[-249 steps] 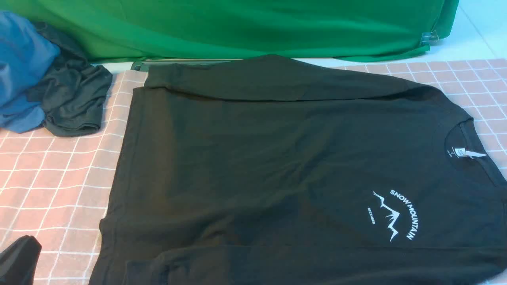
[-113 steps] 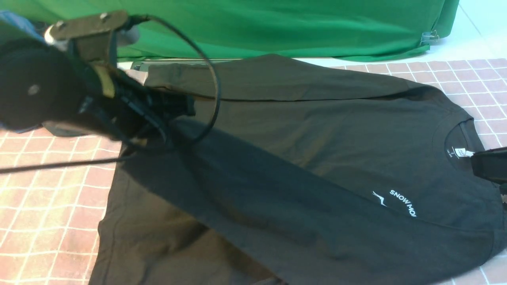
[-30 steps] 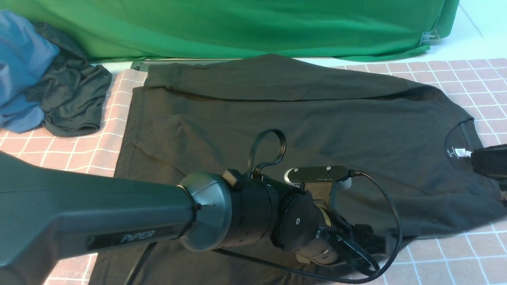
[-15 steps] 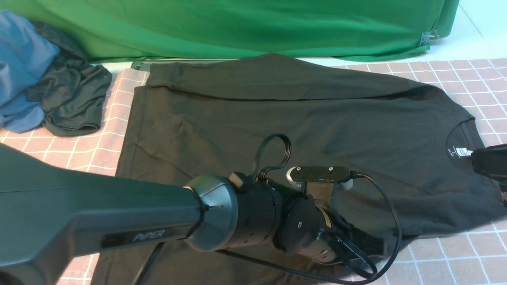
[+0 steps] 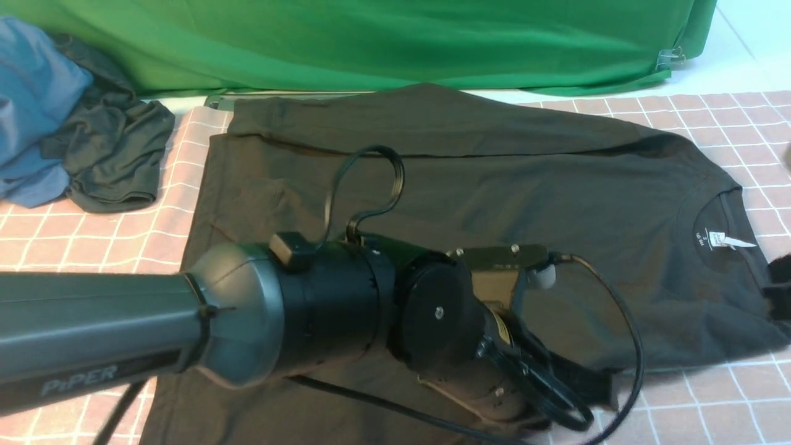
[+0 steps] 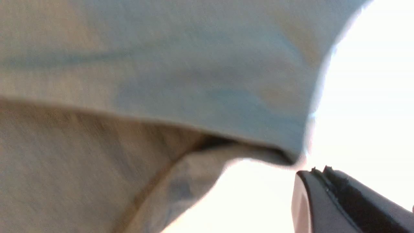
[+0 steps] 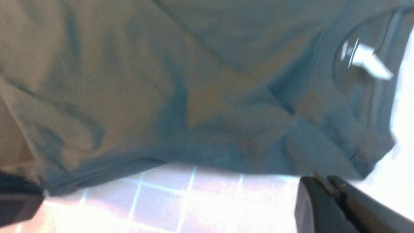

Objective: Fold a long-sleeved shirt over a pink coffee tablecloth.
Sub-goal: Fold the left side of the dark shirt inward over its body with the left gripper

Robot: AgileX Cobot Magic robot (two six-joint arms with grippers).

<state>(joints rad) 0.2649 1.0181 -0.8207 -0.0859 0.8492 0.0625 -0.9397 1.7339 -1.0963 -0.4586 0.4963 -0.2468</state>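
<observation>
Fabric took up most of what we saw. The long-sleeved shirt (image 5: 494,185) lay spread flat across the middle of the pink tablecloth (image 5: 93,247), its neck to our right with the white neck label (image 5: 726,240) showing. Its far sleeve lay folded along the far edge of the body, which we took for a first fold already made. The left arm reached across the near half of the garment so that the left tool (image 5: 609,390) sat low at the shirt's near edge with its jaws closed. We judged it was placed there to pinch that edge for the next fold, yet we could not tell whether any cloth was caught between the jaws. The right tool (image 7: 318,182) was closed and empty over the tablecloth, just beside the shoulder edge near the collar, probably waiting to take that corner. The gridded cloth covered the desk (image 5: 710,83) smoothly, with only a pale strip left bare at the back. Being soft, it could, we thought, drag along with the shirt. Behind hung a plain green cloth (image 5: 371,43), and at the far left a blue garment (image 5: 31,93) and a dark grey-green garment (image 5: 111,161) lay heaped, apart from the shirt.
</observation>
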